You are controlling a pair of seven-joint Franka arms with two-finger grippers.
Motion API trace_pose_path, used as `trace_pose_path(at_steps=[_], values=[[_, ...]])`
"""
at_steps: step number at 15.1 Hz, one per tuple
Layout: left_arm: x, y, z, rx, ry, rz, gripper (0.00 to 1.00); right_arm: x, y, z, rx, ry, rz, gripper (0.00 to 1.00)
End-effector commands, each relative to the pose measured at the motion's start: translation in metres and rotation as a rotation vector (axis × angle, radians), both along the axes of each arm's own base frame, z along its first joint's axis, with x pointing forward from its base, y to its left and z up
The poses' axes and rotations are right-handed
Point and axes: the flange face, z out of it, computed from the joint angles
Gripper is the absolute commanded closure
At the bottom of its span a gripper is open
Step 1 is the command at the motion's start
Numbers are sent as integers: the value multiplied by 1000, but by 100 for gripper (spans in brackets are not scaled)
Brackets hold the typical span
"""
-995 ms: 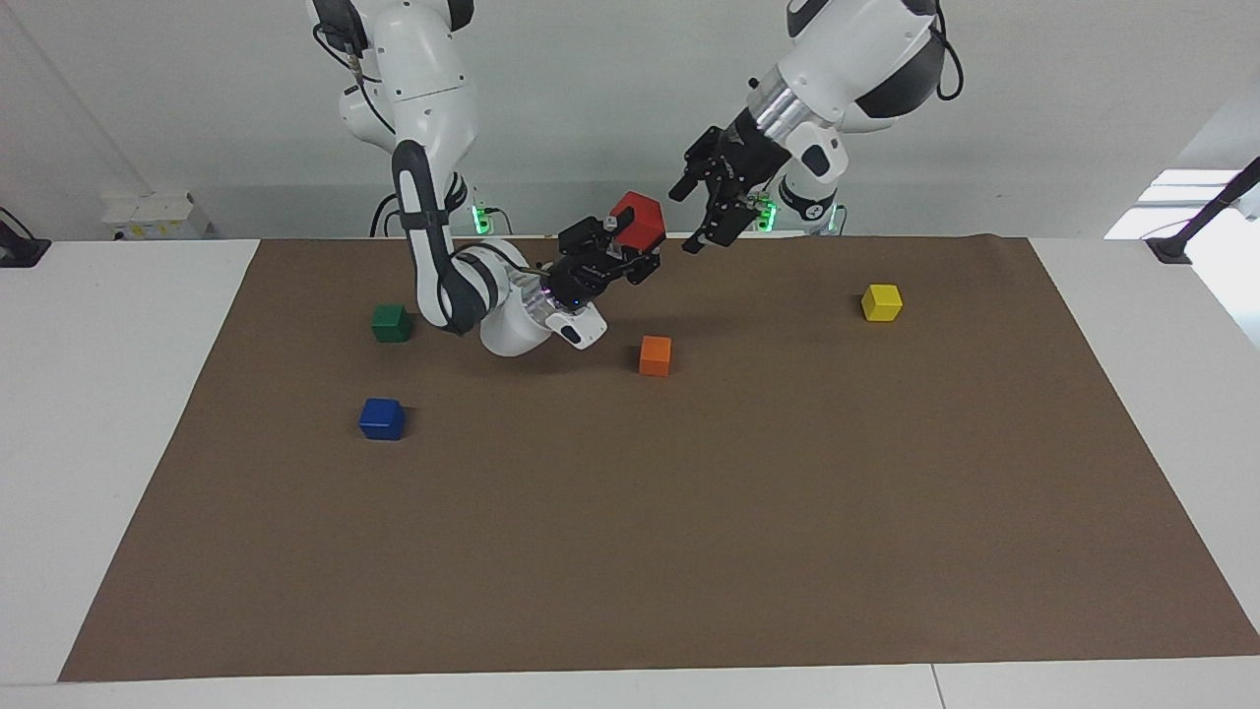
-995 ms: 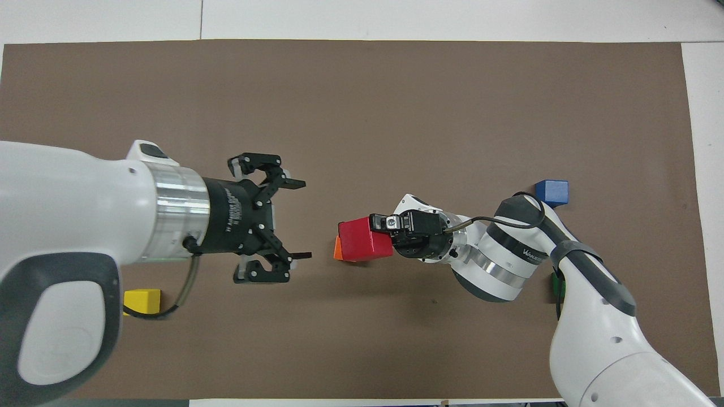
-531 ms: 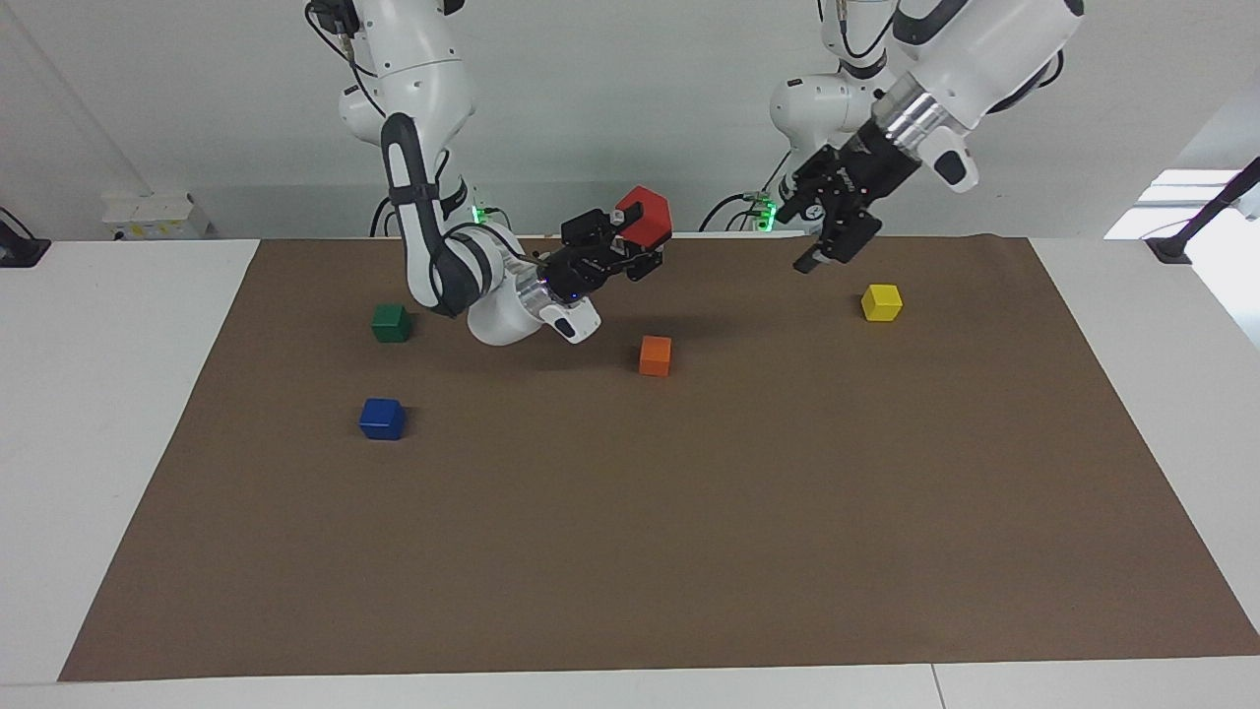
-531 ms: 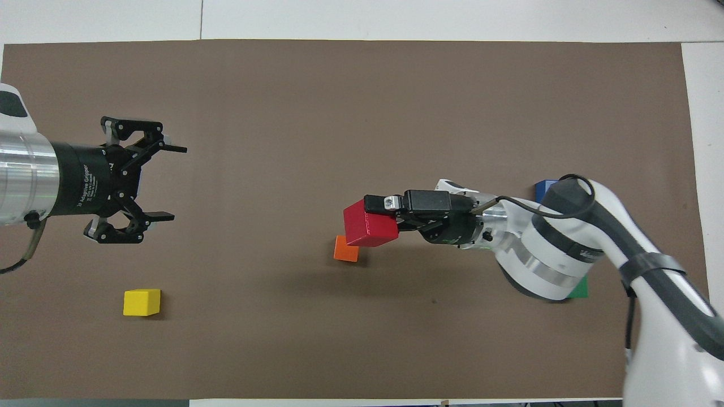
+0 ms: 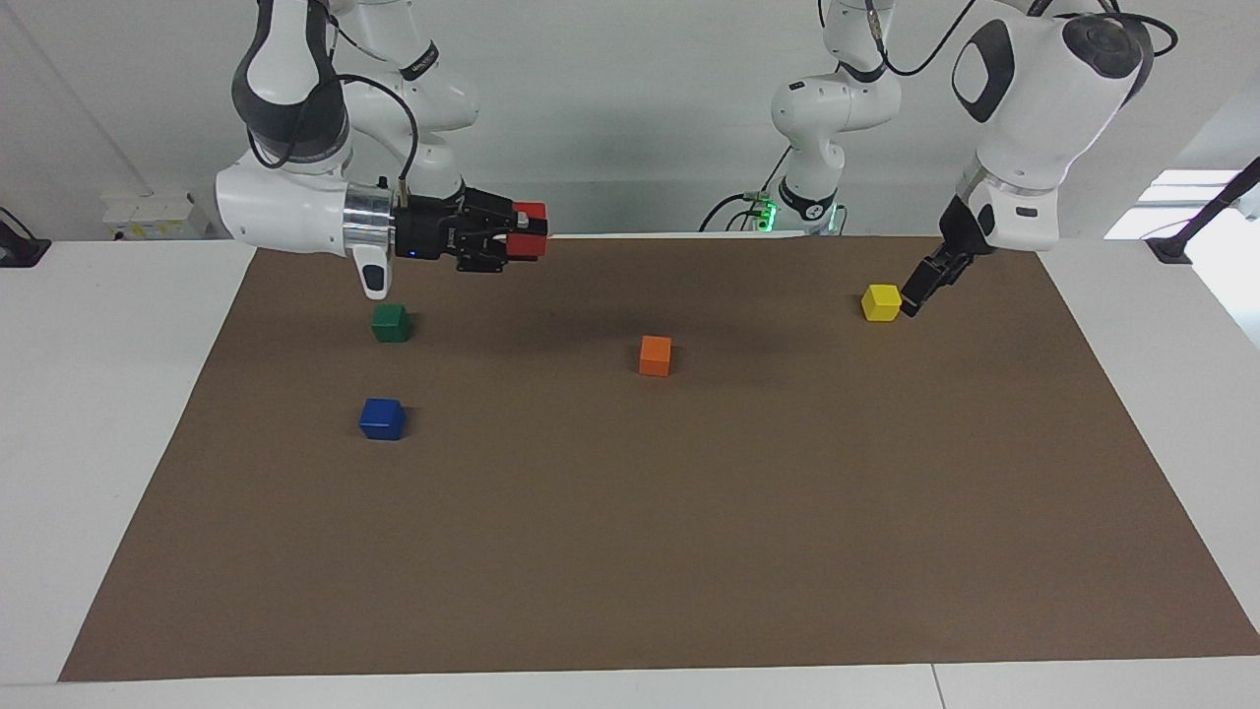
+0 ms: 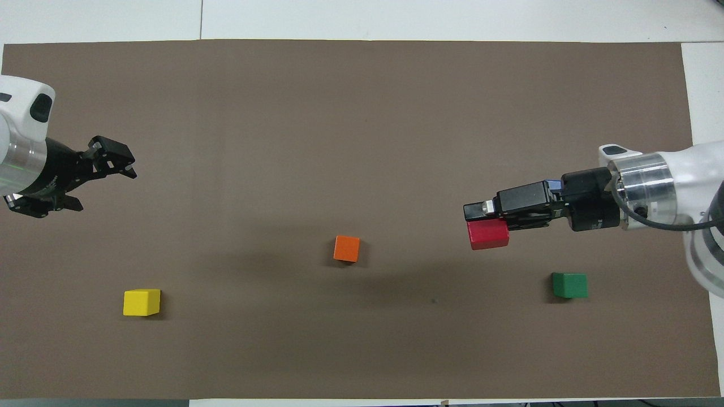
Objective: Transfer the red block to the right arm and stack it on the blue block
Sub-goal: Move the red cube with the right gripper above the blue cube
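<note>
- The right tool [image 5: 520, 236] is clenched on the red block [image 5: 530, 232], its arm stretched level and carrying the cube in the air above the brown mat [image 5: 689, 551] at the right arm's end of the worktop.
- The handover part of the task looks finished; what remains, as I judge it, is the stacking.
- The blue block [image 5: 382, 418] sits on the mat, apart from everything, farther from the robots than the green block [image 5: 391, 322]. In the overhead view it is hidden under the right arm's wrist.
- The relation that matters: the red block hangs toward the middle of the worktop from the blue block and closer to the robots' edge, so the carry has to run outward, away from the robots and toward the right arm's end, before any descent.
- The right arm is plainly the nearer one to the blue block.
- The left tool [image 5: 917, 292] is released, fingers apart, and is high in the air, clear of the yellow block [image 5: 881, 301], at its own end.
- The orange block [image 5: 655, 354] lies mid-mat, clear of the likely path.
</note>
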Motion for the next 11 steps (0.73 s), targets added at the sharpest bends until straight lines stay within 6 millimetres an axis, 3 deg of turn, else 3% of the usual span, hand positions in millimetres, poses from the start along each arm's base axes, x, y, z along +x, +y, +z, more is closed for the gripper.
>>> trace_pose_path(at_steps=[1, 4, 7, 9, 11], values=[[50, 16, 3, 19, 72, -153, 0, -1, -22, 28, -258, -48, 34, 100], [50, 19, 2, 39, 85, -321, 0, -1, -40, 25, -569, -80, 102, 100], [24, 9, -16, 48, 138, -350, 0, 5, -53, 12, -819, -107, 84, 100], [9, 8, -28, 49, 150, -349, 0, 12, -65, -6, -934, -109, 88, 100], [7, 4, -32, 47, 128, -347, 0, 21, -75, -34, -1002, -89, 63, 100]])
